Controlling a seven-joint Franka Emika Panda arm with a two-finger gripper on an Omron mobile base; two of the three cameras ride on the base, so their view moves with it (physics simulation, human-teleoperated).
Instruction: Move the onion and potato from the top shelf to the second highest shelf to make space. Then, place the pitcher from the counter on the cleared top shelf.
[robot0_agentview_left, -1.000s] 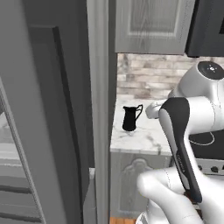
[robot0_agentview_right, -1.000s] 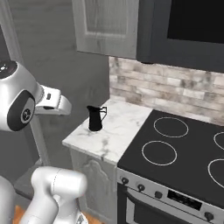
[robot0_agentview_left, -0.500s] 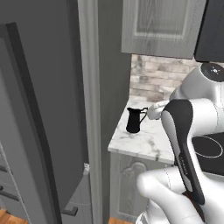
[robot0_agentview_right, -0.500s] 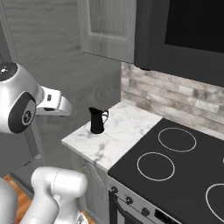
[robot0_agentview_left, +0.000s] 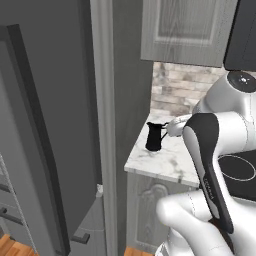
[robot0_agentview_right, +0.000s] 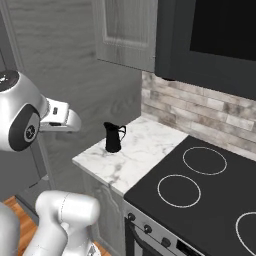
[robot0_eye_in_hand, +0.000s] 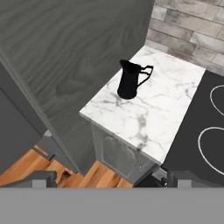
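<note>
Tool (robot0_eye_in_hand: 105, 178) spread wide, holding nothing, well above and apart from the pitcher (robot0_eye_in_hand: 130, 79). Pitcher upright on the marbled bench (robot0_eye_in_hand: 153, 118), near the tall grey panel, stovetop (robot0_eye_in_hand: 205, 127) on the bench's other side.

Black pitcher (robot0_eye_in_hand: 130, 80) upright on marbled counter (robot0_eye_in_hand: 148, 118), near fridge-side edge

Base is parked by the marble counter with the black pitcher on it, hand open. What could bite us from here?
1. The tall black cylindrical pitcher stands near the white-grey marbled counter's left edge beside the tall grey panel; a sideways nudge might tip it off.
2. Its loop handle faces the black glass stovetop, so the open hand may clip it on approach.
3. The fridge door looks ajar close by; swinging the arm left risks a collision.
</note>
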